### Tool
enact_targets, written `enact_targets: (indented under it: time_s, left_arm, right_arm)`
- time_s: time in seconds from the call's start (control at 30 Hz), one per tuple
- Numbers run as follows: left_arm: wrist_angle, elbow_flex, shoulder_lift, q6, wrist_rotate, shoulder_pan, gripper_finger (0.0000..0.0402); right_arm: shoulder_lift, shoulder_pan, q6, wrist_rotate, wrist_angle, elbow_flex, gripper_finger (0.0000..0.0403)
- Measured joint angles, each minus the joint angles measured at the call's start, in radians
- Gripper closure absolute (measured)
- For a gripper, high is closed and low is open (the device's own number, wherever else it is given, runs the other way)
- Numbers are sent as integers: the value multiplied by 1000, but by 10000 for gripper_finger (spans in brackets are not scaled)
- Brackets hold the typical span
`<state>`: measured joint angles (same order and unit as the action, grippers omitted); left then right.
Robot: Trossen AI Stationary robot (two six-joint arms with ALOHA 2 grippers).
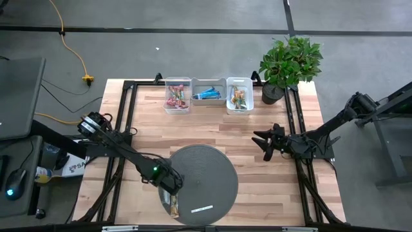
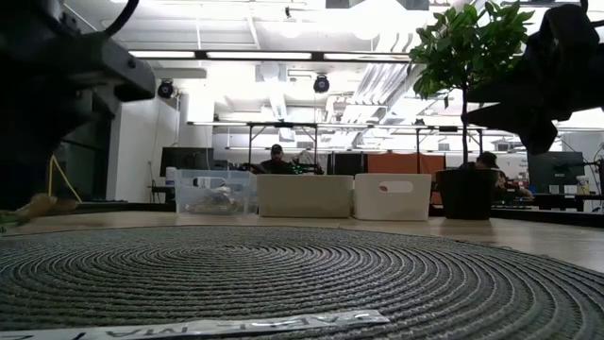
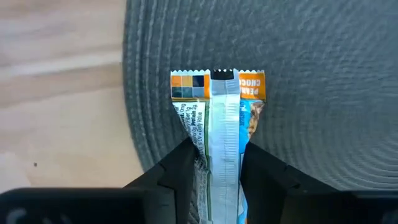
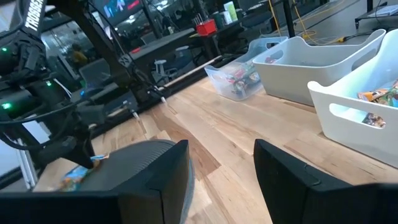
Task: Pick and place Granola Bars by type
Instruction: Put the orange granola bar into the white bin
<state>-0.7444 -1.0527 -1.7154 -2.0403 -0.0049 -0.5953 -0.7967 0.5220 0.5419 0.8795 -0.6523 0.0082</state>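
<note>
One granola bar (image 3: 217,106) in an orange-and-blue wrapper, seam side up, lies at the near left edge of the round grey mat (image 1: 206,171). My left gripper (image 3: 217,177) stands over it, pointing down and shut on it; the high view shows this gripper (image 1: 172,195) with the bar (image 1: 174,206) just beyond. My right gripper (image 1: 264,143) waits open above the table's right side, level, with nothing between its fingers (image 4: 155,180). More bars fill three bins at the far edge. My left gripper pinches the bar's two long sides (image 3: 200,146) between its two fingers, coming from above and lying across the bar. The crimped end (image 3: 217,78) sticks out beyond the fingers; the other end is hidden under the gripper. Whether the bar is lifted off the mat I cannot tell.
At the far edge stand a clear bin (image 1: 177,95) with red-pink bars, a white bin (image 1: 208,92) with blue ones and a white bin (image 1: 239,96) with orange-green ones. A potted plant (image 1: 290,61) stands at the far right. A white label strip (image 1: 201,209) lies on the mat.
</note>
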Motion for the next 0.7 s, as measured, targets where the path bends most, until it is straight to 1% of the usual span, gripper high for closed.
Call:
enact_targets:
  time_s: [0.23, 0.47, 0.6, 0.7]
  left_arm:
    - [-91, 0, 67, 15, -85, 0, 287]
    - [-94, 0, 100, 32, -169, 0, 287]
    - [-91, 0, 105, 32, -185, 0, 288]
    - [-83, 0, 105, 40, -185, 0, 300]
  right_arm:
    - [0, 0, 0, 3, -12, 0, 238]
    - [0, 0, 0, 3, -18, 0, 238]
    - [0, 0, 0, 3, -18, 0, 238]
    - [0, 0, 0, 3, -18, 0, 238]
